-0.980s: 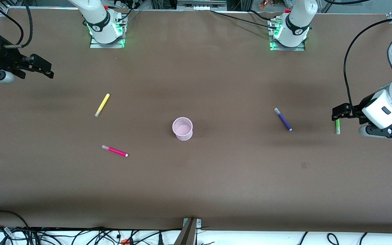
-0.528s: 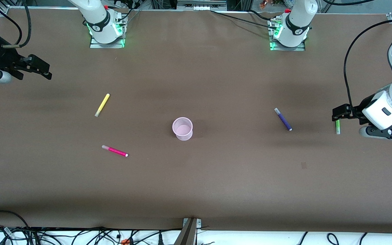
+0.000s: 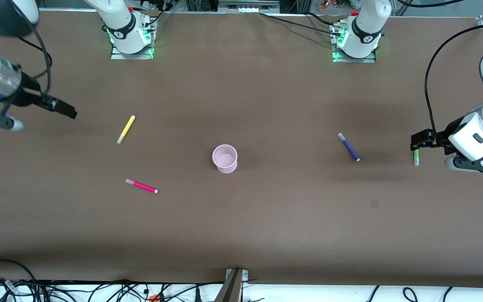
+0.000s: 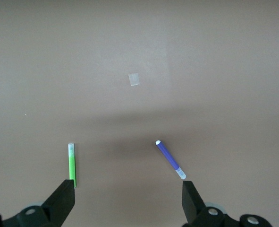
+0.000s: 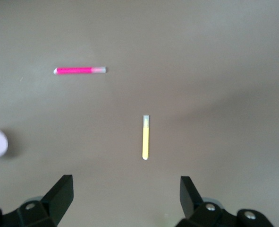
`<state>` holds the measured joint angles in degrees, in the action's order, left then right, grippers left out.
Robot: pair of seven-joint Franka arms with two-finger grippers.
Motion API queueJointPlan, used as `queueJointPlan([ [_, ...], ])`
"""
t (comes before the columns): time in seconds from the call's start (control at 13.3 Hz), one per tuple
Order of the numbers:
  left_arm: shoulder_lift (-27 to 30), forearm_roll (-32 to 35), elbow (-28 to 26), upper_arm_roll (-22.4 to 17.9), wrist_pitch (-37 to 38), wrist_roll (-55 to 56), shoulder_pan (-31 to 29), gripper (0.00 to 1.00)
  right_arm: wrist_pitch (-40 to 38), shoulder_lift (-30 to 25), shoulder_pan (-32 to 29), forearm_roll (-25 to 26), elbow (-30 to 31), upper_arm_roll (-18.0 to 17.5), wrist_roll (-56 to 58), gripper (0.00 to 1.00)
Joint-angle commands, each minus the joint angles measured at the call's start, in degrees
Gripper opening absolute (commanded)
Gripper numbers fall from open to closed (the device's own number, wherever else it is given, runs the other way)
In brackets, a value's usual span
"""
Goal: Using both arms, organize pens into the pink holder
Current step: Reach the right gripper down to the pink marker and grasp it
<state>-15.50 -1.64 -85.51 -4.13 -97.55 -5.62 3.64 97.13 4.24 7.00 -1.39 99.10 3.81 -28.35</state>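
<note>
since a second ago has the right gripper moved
Yes. The right gripper, open, has shifted toward the yellow pen, which lies unmoved on the table.

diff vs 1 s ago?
The right hand swung out over the table toward the yellow pen, open and holding nothing. The left hand barely shifted; it hangs open over the green pen. Nothing was gripped or released. The magenta pen, purple pen and pink holder lie where they were.
</note>
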Motion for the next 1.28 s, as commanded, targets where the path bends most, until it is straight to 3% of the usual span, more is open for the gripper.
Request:
queueJointPlan([
  [0.0, -1.03, 0.76, 2.1, 0.0, 0.78, -0.53, -0.12, 1.0, 5.32, 6.54, 0.03, -2.46, -0.05, -0.29, -10.82, 1.0],
  [0.15, -0.94, 0.76, 2.1, 0.0, 0.78, -0.53, -0.12, 1.0, 11.03, 11.55, 0.55, -8.08, -0.05, -0.2, -18.1, 1.0],
  [0.45, -0.94, 0.85, 2.19, 0.18, 0.78, -0.44, -0.12, 1.0, 25.27, 24.12, 3.28, -9.16, -2.32, -0.29, -33.76, 1.0],
  [0.68, -0.94, 0.94, 2.36, 0.27, 0.87, 1.04, 0.14, 1.0, 27.85, 36.5, 4.42, -13.26, -13.19, -0.29, -38.01, 1.0],
  [0.83, -1.2, 0.85, 1.84, 0.18, 0.87, 0.62, -0.38, 1.0, 28.2, 40.91, 4.16, -16.62, -16.91, -0.29, -37.66, 1.0],
  [1.06, -5.05, 0.76, -0.52, 0.18, 1.22, 1.58, -0.91, 1.0, 35.12, 45.4, 4.6, -21.17, -18.42, -0.29, -38.19, 0.98],
  [1.21, -8.91, -1.15, -1.33, 0.18, 0.08, 5.16, -1.35, 1.0, 37.69, 46.12, 5.83, -23.74, -18.42, -0.29, -38.45, 0.91],
])
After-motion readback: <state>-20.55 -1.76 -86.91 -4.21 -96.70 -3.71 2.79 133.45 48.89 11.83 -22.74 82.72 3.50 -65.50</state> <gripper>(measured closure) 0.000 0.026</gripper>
